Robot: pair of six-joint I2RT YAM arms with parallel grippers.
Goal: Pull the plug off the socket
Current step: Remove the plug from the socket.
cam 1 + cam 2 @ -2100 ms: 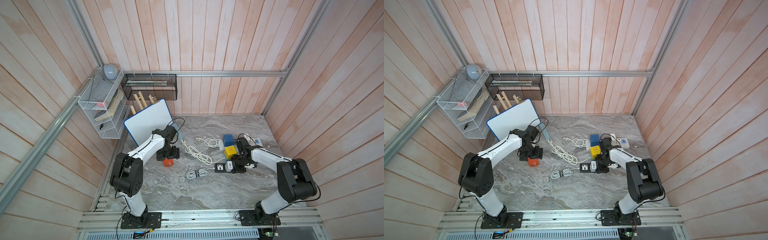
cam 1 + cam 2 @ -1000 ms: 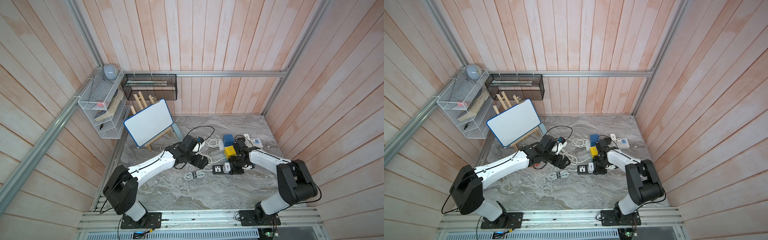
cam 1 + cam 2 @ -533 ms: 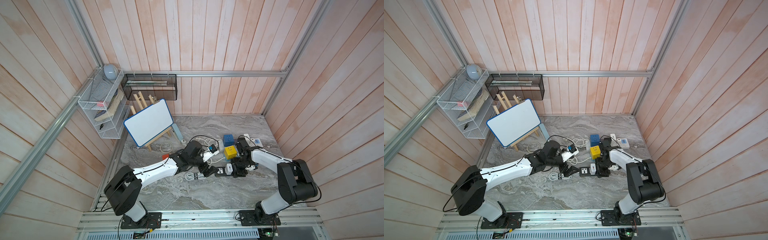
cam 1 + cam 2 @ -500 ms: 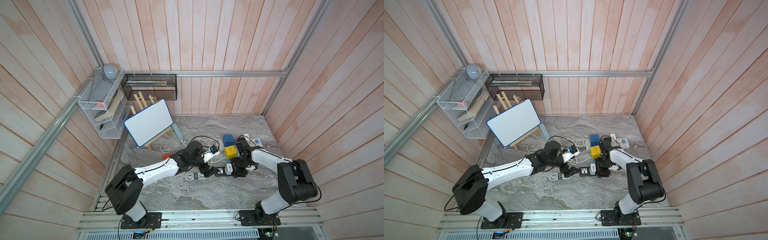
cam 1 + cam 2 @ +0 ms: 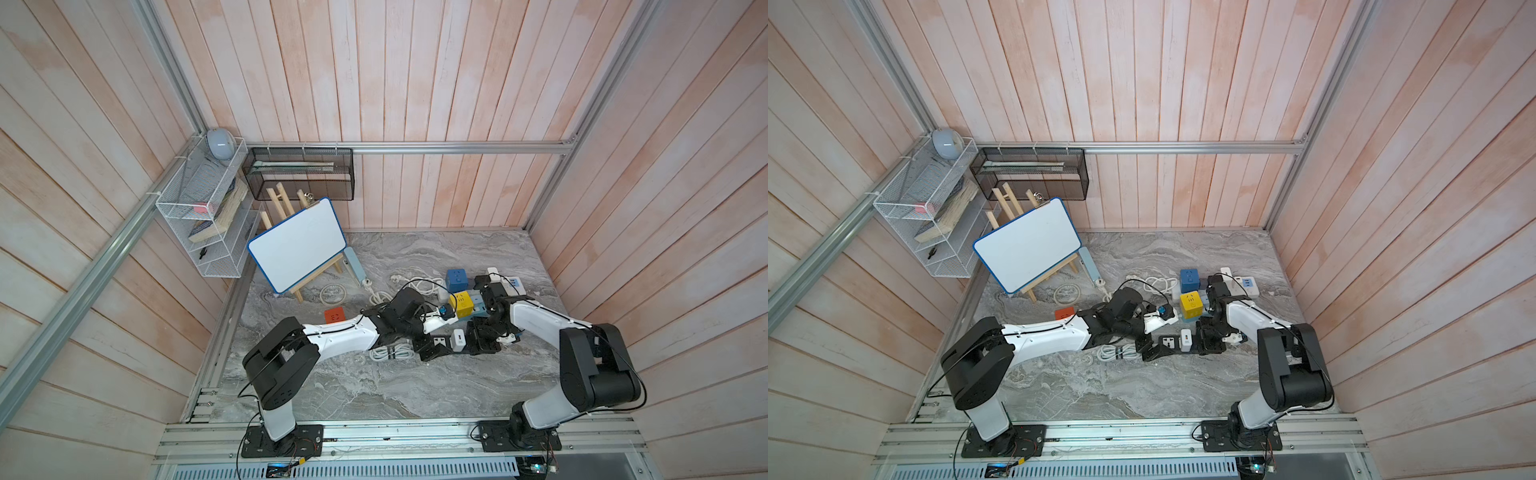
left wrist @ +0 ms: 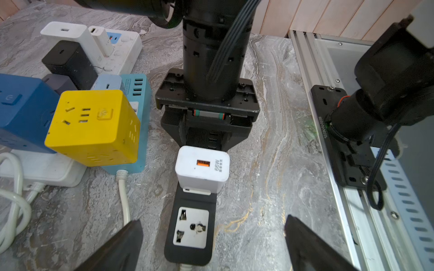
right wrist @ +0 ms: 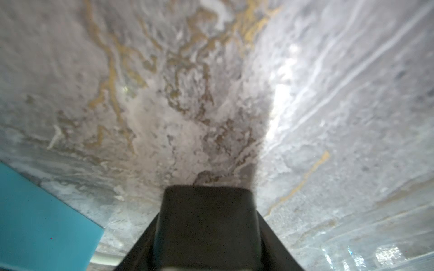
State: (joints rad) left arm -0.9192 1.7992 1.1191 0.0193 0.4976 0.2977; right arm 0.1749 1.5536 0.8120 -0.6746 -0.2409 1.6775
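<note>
Left wrist view is showing the white charger plug (image 6: 202, 168) standing upright in the black power strip (image 6: 191, 223), seated, not yet pulled. Strip is lying flat on the bench (image 6: 270, 145); an empty universal socket (image 6: 190, 227) is sitting between the plug and the left jaws. Left jaws are standing wide open, holding nothing, fingers (image 6: 117, 248) hovering above the strip's near end without touching it. Right jaws are gripping the strip's far end just beyond the plug, about half open on it, apparently pinning it down; right wrist view is giving only a dark block and blurred bench

In a top view the strip (image 5: 434, 349) is running roughly 9-to-3 o'clock across the bench, tilting slightly toward 2. Plug (image 5: 458, 340) is lying at 3 o'clock from the left jaws and 9 o'clock from the right jaws, so sitting between the two. Right arm (image 5: 536, 320) is nearer the plug but occupied; left arm (image 5: 345, 336) is the free one

Judging: left jaws are needing to travel toward 3 o'clock along the strip's long axis, over the empty socket, close across the plug body, then pull straight off the strip face. Yellow cube socket (image 6: 94, 126) is sitting near, about 12 o'clock from the plug, apart from it, so clearance is looking fine
</note>
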